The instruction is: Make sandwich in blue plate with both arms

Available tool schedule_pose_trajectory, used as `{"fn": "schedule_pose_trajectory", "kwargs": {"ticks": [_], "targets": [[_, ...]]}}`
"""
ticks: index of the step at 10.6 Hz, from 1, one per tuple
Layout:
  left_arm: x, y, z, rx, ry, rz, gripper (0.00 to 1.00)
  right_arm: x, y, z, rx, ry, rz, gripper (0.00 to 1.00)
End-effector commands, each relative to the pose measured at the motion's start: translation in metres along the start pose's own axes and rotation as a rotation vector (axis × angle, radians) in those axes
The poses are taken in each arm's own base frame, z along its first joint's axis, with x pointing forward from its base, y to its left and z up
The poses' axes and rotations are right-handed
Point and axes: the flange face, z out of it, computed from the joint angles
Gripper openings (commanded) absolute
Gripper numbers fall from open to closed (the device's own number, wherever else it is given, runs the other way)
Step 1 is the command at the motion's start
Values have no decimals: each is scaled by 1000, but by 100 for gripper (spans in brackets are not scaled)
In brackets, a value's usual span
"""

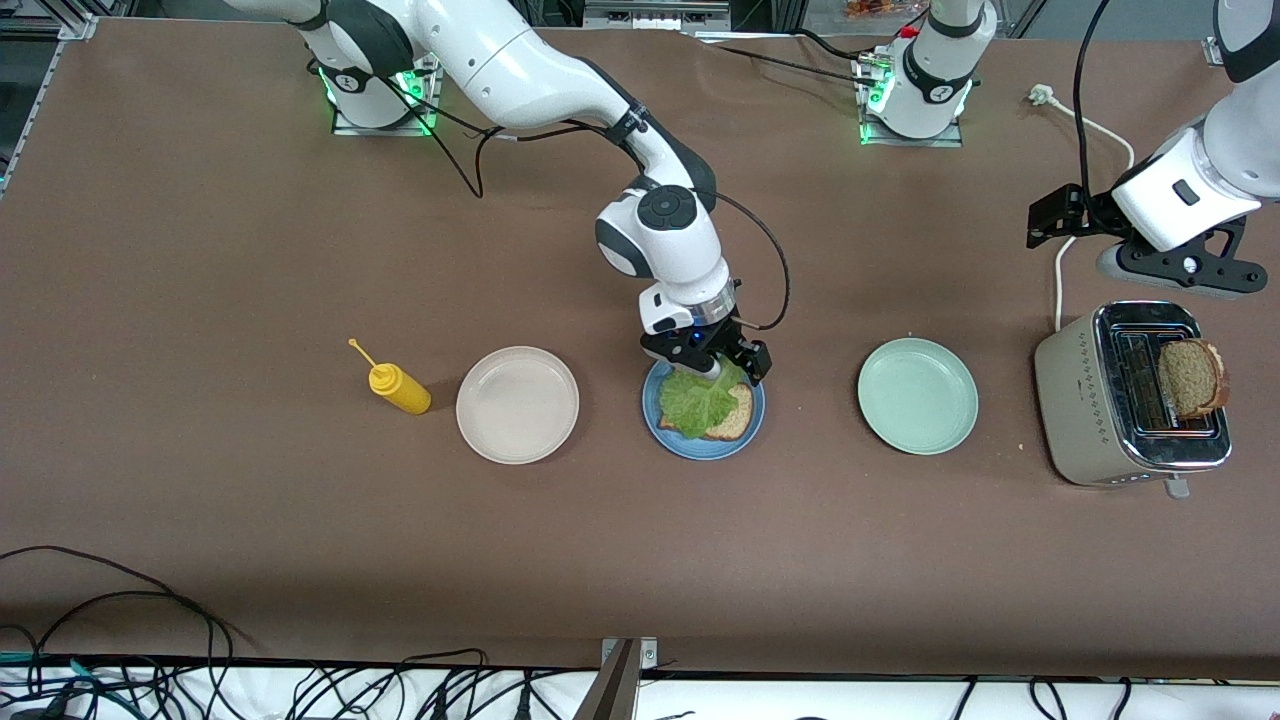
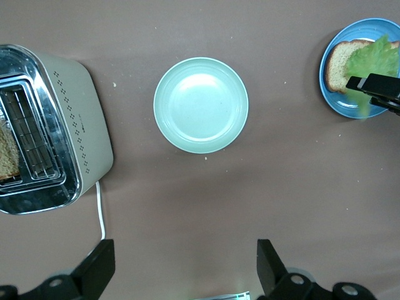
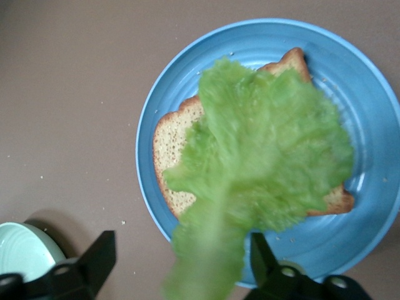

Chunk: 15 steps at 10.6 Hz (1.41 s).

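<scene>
The blue plate (image 1: 690, 447) holds one slice of brown bread (image 1: 735, 420) with a green lettuce leaf (image 1: 705, 398) draped over it. My right gripper (image 1: 728, 368) hangs just above the plate's edge nearer the robots, open. In the right wrist view the leaf (image 3: 269, 156) covers most of the bread (image 3: 172, 156) on the plate (image 3: 375, 81); its stem end hangs blurred between the spread fingers of my right gripper (image 3: 181, 262). A second bread slice (image 1: 1192, 378) stands in the toaster (image 1: 1085, 400). My left gripper (image 1: 1058, 215) waits, open and empty, over bare table beside the toaster, as the left wrist view (image 2: 185, 265) shows.
A pale mint-green plate (image 1: 917, 395) lies between the blue plate and the toaster. An off-white plate (image 1: 517, 404) and a yellow squeeze bottle (image 1: 398, 387) lie toward the right arm's end. The toaster's white cable (image 1: 1060, 270) runs toward the robots.
</scene>
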Motion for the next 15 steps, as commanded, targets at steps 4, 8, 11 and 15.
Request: {"fn": "schedule_pose_trajectory", "kwargs": {"ticks": [4,8,11,15], "targets": [[-8,2,-3,-14,2,-7,100,8,-1,-15,-127,25,-62,100],[-9,2,-4,-14,3,-9,100,58,-9,-89,-271,-93,-206,100],[-7,9,-5,-12,4,3,100,114,-1,-161,-300,-193,-284,100],[-7,8,-5,-12,4,3,100,188,34,-238,-318,-296,-392,100]]}}
